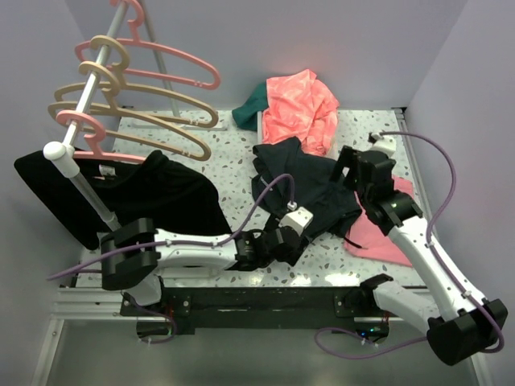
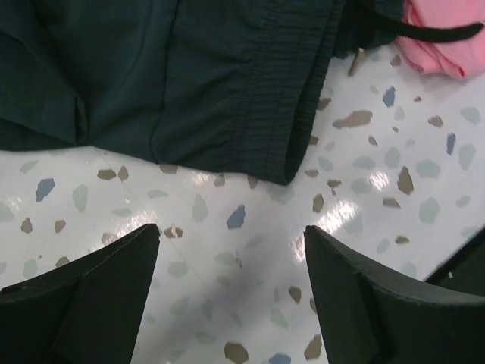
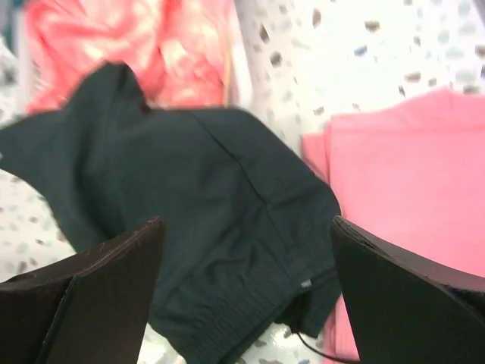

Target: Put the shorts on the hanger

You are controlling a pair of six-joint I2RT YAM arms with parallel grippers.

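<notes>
Overhead and wrist views of the bench [image 1: 229,153], a white speckled surface. The shorts [image 1: 302,189], dark navy-black, lie crumpled near the middle of the bench, well apart from the rail [image 1: 80,173] at the left. The hanger [image 1: 205,121], beige with curved shoulders, hangs by its hook on that rail beside a second beige one and among pink hangers [image 1: 189,72]; no garment is on it. A black T-shirt [image 1: 121,193] is hanging from the rail on the nearest pink hanger.

The left end effector [image 2: 231,231] sits low over the bench at the near edge of the shorts. Its jaws stand wide apart with only bare speckled surface between them, and it holds nothing. In its wrist view the gathered waistband [image 2: 265,114] lies just ahead of the fingertips, and a black drawstring [image 2: 432,32] trails from it across a pink cloth [image 2: 436,49].

The right end effector [image 3: 246,227] hovers above the right side of the shorts, its jaws also spread wide and gripping nothing. Below it the dark fabric lies partly blurred, with the flat pink cloth touching its right edge.

At the far side of the bench a salmon-pink garment [image 1: 302,108] lies bunched, touching the far edge of the shorts, with a teal garment [image 1: 249,104] beside it on the left
</notes>
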